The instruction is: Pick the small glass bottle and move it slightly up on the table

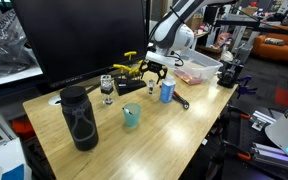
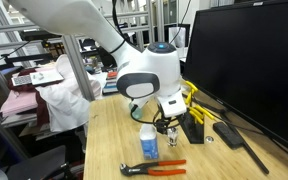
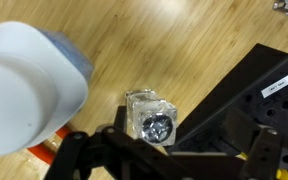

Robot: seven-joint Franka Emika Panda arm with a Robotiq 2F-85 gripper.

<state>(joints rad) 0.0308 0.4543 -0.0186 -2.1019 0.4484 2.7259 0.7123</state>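
The small glass bottle stands upright on the light wood table. In the wrist view I look down on its clear top from straight above. My gripper hovers over it, open, with a dark finger on each side and not touching it. In both exterior views the gripper hangs low over the bottle, which shows clearly beneath the fingers. The taller blue bottle with a white cap stands right beside it.
A black tool stand lies close to the small bottle. Orange-handled pliers lie near the blue bottle. A clear container, a teal cup, a tall black bottle, yellow tools and a white tray share the table.
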